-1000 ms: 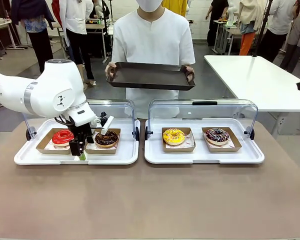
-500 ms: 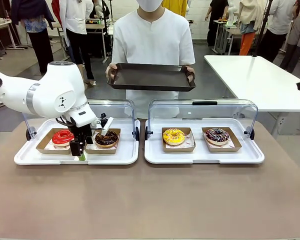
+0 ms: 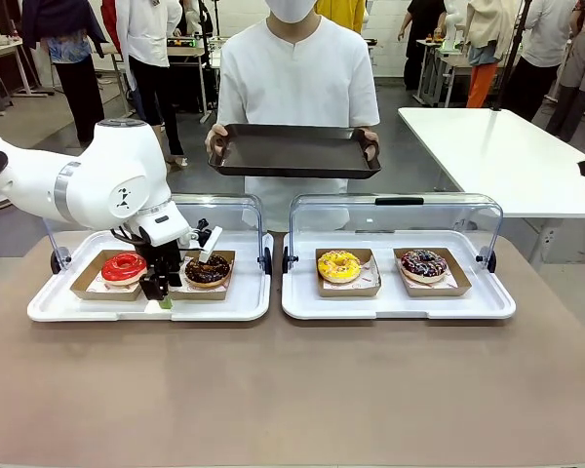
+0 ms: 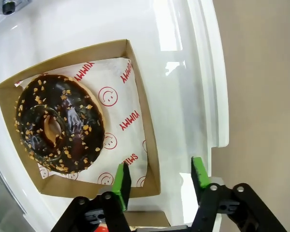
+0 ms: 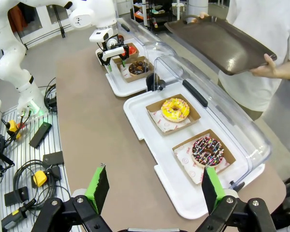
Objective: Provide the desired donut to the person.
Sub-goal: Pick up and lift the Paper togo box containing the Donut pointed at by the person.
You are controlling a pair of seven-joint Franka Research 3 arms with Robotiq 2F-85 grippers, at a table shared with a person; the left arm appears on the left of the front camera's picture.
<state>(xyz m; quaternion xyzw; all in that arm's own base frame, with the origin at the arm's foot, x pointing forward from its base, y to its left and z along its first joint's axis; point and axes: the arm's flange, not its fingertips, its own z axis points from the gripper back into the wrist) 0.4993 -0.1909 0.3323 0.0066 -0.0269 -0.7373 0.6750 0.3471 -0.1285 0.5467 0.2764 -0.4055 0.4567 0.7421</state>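
Two white trays hold boxed donuts: a red one (image 3: 124, 265) and a chocolate one with nut bits (image 3: 208, 270) (image 4: 59, 123) on the left, a yellow one (image 3: 338, 265) (image 5: 175, 109) and a chocolate one with coloured sprinkles (image 3: 424, 263) (image 5: 207, 150) on the right. My left gripper (image 3: 162, 292) (image 4: 159, 181) points down, closing, straddling the near corner wall of the nut donut's cardboard box (image 4: 146, 121). The right gripper (image 5: 154, 189) hovers open and high above the table's end. The person (image 3: 297, 78) in white holds out a dark tray (image 3: 294, 149) (image 5: 220, 43) with both hands.
The left white tray (image 3: 146, 310) and the right white tray (image 3: 400, 307) each have a clear lid (image 3: 395, 210) swung up at the back. Bare brown tabletop (image 3: 292, 390) stretches in front of them. A white table (image 3: 507, 156) stands at the far right.
My left arm has edged slightly right, and its gripper has settled at the corner of the nut donut's box. The person and the dark tray have held still.
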